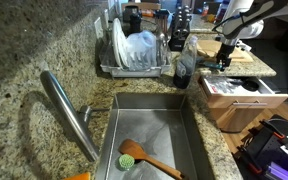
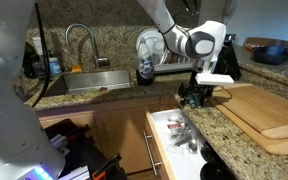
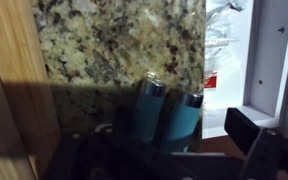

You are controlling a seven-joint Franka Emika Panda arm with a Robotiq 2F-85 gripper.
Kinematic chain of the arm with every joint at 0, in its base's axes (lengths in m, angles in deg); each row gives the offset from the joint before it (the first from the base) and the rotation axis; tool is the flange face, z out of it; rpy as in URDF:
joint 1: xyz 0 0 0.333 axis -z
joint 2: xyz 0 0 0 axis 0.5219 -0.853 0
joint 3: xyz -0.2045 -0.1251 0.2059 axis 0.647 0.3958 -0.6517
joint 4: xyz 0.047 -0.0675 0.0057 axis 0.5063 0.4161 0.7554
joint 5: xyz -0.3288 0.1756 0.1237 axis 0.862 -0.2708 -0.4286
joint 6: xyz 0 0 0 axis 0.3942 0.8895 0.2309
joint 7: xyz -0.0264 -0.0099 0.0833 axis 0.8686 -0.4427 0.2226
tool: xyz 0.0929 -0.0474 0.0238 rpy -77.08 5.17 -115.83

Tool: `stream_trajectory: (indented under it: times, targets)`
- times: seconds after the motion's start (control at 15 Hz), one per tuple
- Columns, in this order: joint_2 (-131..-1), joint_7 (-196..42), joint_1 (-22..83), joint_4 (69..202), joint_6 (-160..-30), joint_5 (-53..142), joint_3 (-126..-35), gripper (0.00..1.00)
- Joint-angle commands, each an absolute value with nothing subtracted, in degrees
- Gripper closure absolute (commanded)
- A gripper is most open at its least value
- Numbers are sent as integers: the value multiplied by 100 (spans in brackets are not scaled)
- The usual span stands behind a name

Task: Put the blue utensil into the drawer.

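The blue utensil [image 3: 169, 112] lies on the speckled granite counter, close to the edge above the drawer. In the wrist view it shows as two teal-blue cylinder-like parts side by side. My gripper [image 3: 169, 138] is low over it with its fingers apart. The dark right finger stands clear of the utensil, so the gripper is open and straddles it. In both exterior views the gripper [image 1: 224, 56] [image 2: 196, 96] is down at the counter beside the cutting board [image 2: 264, 115]. The light wood drawer [image 1: 234, 108] [image 2: 162, 150] [image 3: 274, 60] is pulled out, with several items inside.
The sink [image 1: 112, 125] holds a brown wooden spoon [image 1: 152, 158] and a green scrubber [image 1: 127, 160], with the faucet [image 1: 69, 110] beside it. A dish rack [image 1: 134, 58] and a dark bottle [image 1: 182, 70] stand near the gripper. A blue bowl [image 2: 272, 50] sits behind the board.
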State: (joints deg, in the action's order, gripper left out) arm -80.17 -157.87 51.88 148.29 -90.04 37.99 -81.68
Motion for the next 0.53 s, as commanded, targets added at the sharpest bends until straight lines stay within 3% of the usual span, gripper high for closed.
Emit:
stream_trajectory:
  times: [0.0, 0.2, 0.27, 0.4, 0.47]
  targets:
    - [-8022, -15802, 5187, 14800, -8966, 3796, -8162, 0]
    - [-8037, -15731, 5182, 14707, -8891, 3752, -8168, 4]
    - [-8042, -15703, 5185, 14678, -8894, 3731, -8175, 26]
    - [-8037, -15750, 5210, 14595, -8839, 3703, -8208, 30]
    - [-8031, -15753, 5208, 14580, -8859, 3726, -8194, 38]
